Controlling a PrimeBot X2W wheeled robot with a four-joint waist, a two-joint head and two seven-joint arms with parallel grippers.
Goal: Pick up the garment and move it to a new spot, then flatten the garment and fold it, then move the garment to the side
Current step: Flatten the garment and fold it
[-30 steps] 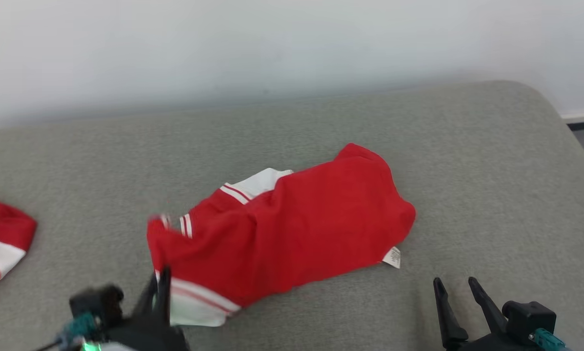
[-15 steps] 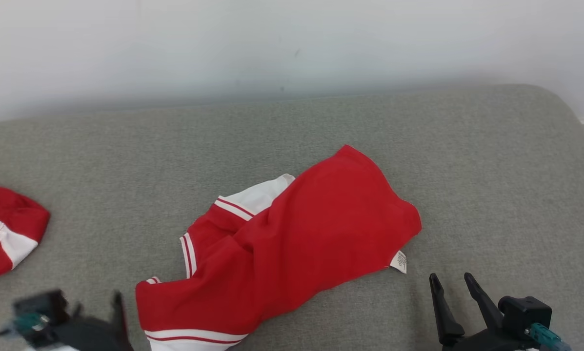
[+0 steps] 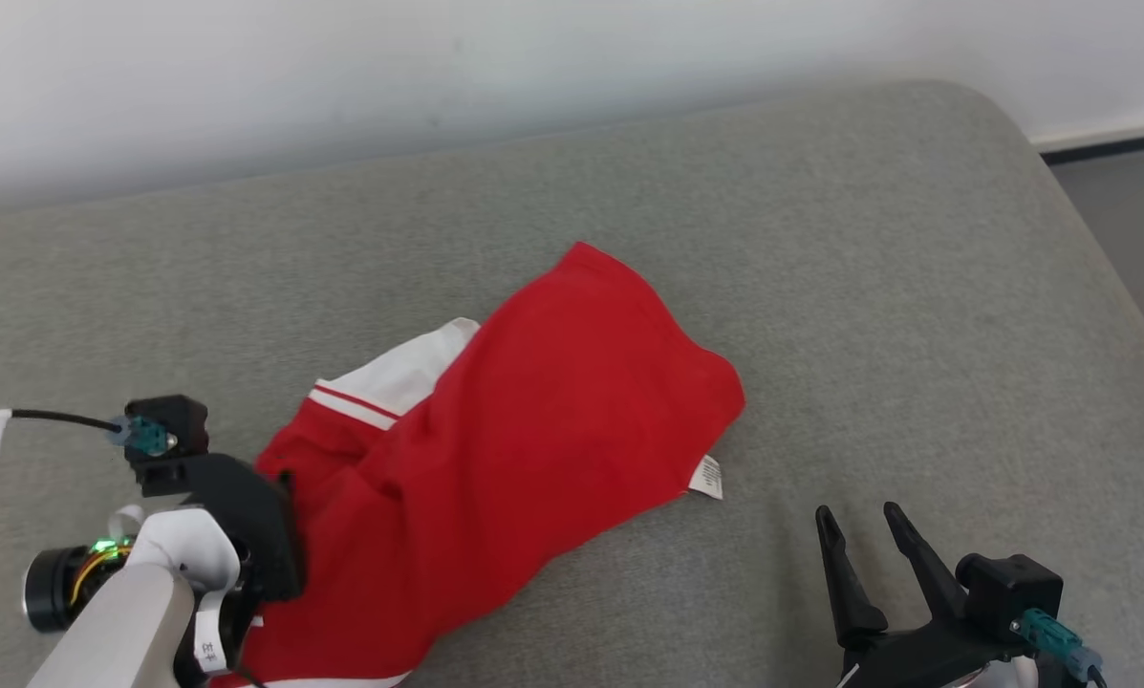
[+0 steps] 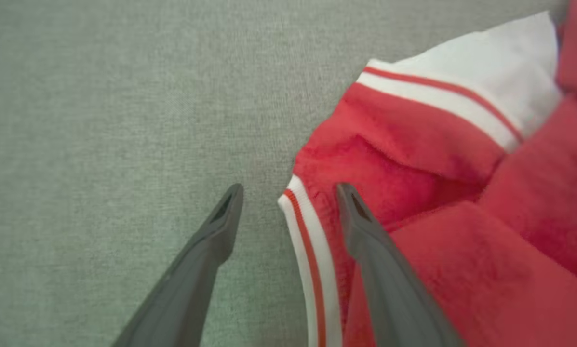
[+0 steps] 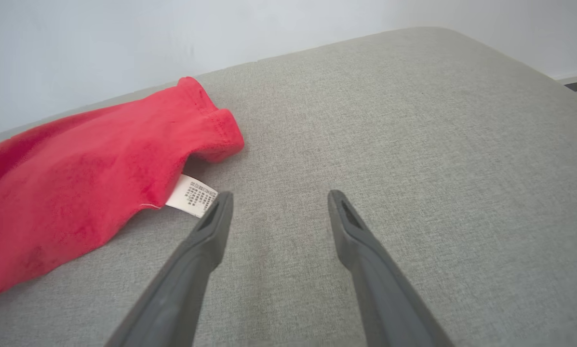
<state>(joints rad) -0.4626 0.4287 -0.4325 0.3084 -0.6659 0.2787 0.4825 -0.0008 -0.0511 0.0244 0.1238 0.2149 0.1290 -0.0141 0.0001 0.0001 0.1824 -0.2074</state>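
Change since a second ago: the left gripper (image 4: 289, 193), then pinched shut on the garment's white hem, now has its fingers spread and holds nothing. The head camera has also swung, so the whole view is shifted.

Garment (image 3: 533, 430): red, lying loose and creased on the grey cushion (image 3: 916, 287), about mid-cushion, in front of the pale wall (image 3: 342, 76). Its long axis is diagonal in the head view, from the near left up to the far right. The plain red end points away and to the right. The striped trim (image 4: 307, 250) and white panel (image 3: 399, 368) lie at the left end. A label (image 3: 707, 476) sticks out of the right-hand edge.

Left arm: the pale forearm rises from the lower left corner with the wrist bent down over the garment's left edge. In the wrist view one finger is over bare cushion and the other over red cloth, with the striped trim between them. Cannot tell whether the tips touch.

Right gripper (image 3: 858, 514): low at the near right, fingers apart, empty, pointing away over bare cushion, just beside the label.
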